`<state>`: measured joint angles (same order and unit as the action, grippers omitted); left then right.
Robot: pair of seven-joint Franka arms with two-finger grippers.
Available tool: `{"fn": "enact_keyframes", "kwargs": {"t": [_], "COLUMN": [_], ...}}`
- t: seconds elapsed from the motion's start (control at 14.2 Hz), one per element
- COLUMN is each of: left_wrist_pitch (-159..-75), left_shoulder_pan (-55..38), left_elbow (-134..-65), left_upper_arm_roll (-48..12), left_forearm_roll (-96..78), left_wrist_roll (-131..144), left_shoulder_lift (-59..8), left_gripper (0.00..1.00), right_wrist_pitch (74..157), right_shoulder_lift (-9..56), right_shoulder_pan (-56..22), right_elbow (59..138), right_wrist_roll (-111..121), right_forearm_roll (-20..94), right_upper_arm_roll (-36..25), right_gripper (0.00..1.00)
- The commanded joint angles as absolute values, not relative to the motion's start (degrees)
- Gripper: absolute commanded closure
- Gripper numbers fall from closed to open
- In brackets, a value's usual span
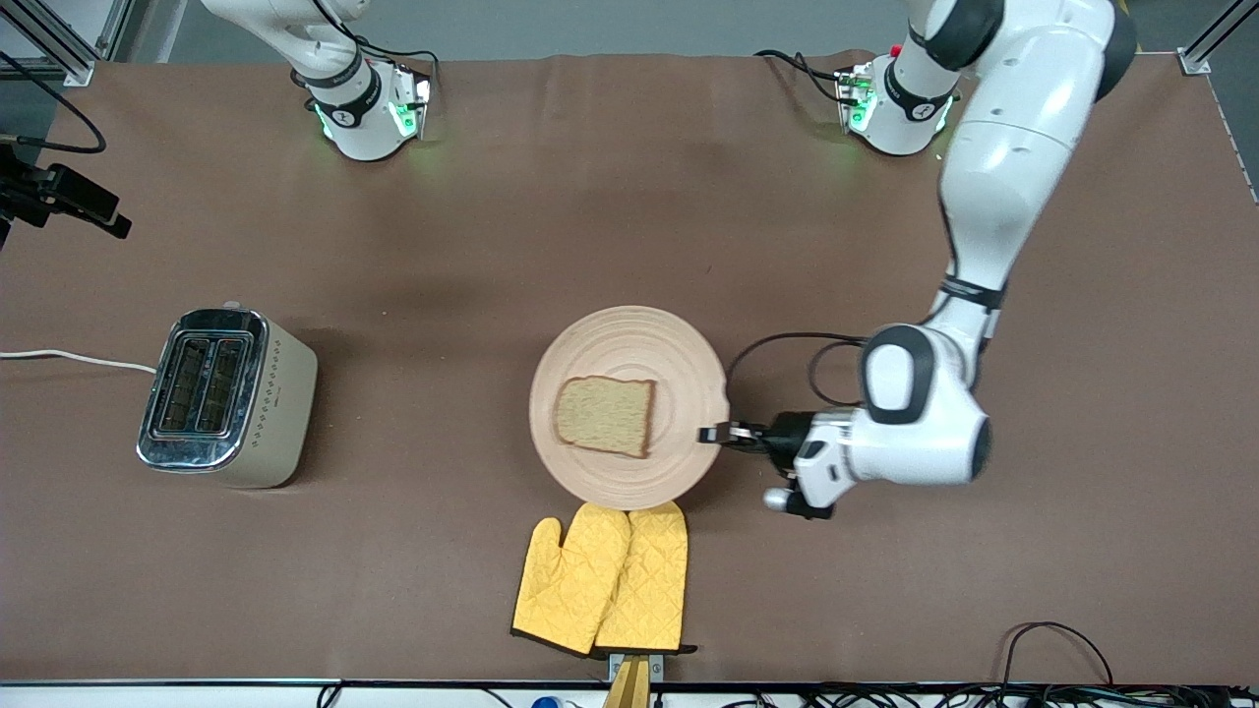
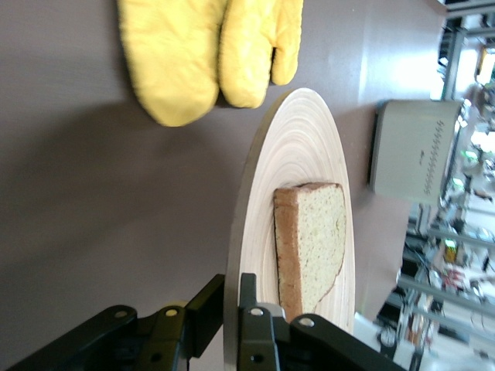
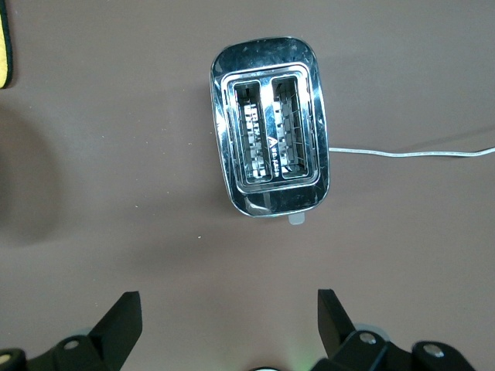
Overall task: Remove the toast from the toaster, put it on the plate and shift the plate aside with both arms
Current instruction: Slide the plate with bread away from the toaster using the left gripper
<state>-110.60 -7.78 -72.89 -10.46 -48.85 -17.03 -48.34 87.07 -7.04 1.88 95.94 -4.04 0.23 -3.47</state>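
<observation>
The brown table [image 1: 629,197] spans the whole scene, with the two arms' bases along its edge farthest from the front camera. The left arm [image 1: 1003,167] reaches down across it, its wrist bent so that the left gripper [image 1: 716,434] is raised and slants downward at the plate's rim. The right arm [image 1: 325,59] waits high up, and its right gripper [image 3: 224,313] hangs over the toaster [image 1: 226,398] with fingers spread wide and nothing between them.

The toaster stands toward the right arm's end of the table, well apart from the left gripper, slots up and both unfilled (the right wrist view looks straight into them).

The plate [image 1: 629,405] is held above the table directly before the left gripper, whose fingers [image 2: 251,297] pinch its rim, one above and one below.

A pair of yellow oven mitts [image 1: 605,578] lies just beside the plate, nearer to the front camera, cuffs toward the table's edge.

The toast [image 1: 605,415] lies flat on the plate, a little off-centre away from the left gripper; its long axis runs toward the gripper, its rounded top pointing away from it.
</observation>
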Motion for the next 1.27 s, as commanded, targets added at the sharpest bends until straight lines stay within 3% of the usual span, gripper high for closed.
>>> {"fn": "enact_keyframes", "kwargs": {"t": [0.0, 0.56, 0.99, 1.06, 1.13, 1.2], "left_wrist_pitch": [-101.4, -96.1, -95.9, -96.1, -96.2, -96.3], "left_shoulder_pan": [0.9, 19.2, 25.8, 26.0, 26.0, 26.0], "left_elbow": [-73.4, -73.4, -73.4, -73.3, -73.3, -73.4], "left_upper_arm_roll": [-11.3, -10.8, -10.9, -10.9, -10.8, -10.8], "left_forearm_roll": [-47.6, -38.3, -39.1, -39.1, -39.1, -39.0], "left_wrist_roll": [-28.5, -48.8, -50.9, -50.5, -50.2, -49.9], "left_shoulder_lift": [-47.9, -51.3, -57.5, -58.1, -58.2, -58.0], "left_gripper": [1.0, 1.0, 1.0, 0.95, 0.67, 0.28], "right_wrist_pitch": [88.2, 88.1, 88.1, 88.1, 88.1, 88.1], "right_shoulder_lift": [-8.3, -8.2, -8.1, -8.1, -8.1, -8.1], "right_shoulder_pan": [1.8, 1.9, 2.0, 2.0, 2.0, 2.0], "right_elbow": [97.5, 97.4, 97.4, 97.4, 97.4, 97.4], "right_wrist_roll": [-4.4, -4.5, -4.5, -4.5, -4.5, -4.5], "right_forearm_roll": [-1.0, -0.8, -0.8, -0.7, -0.7, -0.7], "right_upper_arm_roll": [-3.4, -3.5, -3.5, -3.5, -3.5, -3.5], "right_gripper": [0.0, 0.0, 0.0, 0.0, 0.0, 0.0]}}
